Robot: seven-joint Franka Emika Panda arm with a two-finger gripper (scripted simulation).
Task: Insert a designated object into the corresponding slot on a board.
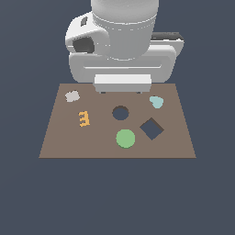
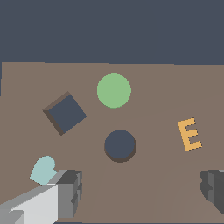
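Observation:
The flat round green disc (image 1: 125, 138) (image 2: 113, 90) lies on the brown board (image 1: 59, 142) (image 2: 166, 87), near the board's front edge in the exterior view. The round dark slot (image 1: 120, 113) (image 2: 120, 145) is cut through the board just behind the disc, a short gap apart from it. My gripper (image 1: 121, 91) (image 2: 142, 192) hovers over the board's far edge, behind the slot. It is open; its two dark fingers (image 2: 70, 192) stand wide apart with nothing between them.
A dark diamond-turned square hole (image 1: 152, 128) (image 2: 65, 113) is on the disc's right in the exterior view. A pale teal blob (image 1: 156, 102) (image 2: 42, 169), an orange comb-shaped piece (image 1: 84, 119) (image 2: 189, 134) and a pale grey blob (image 1: 72, 96) lie on the board.

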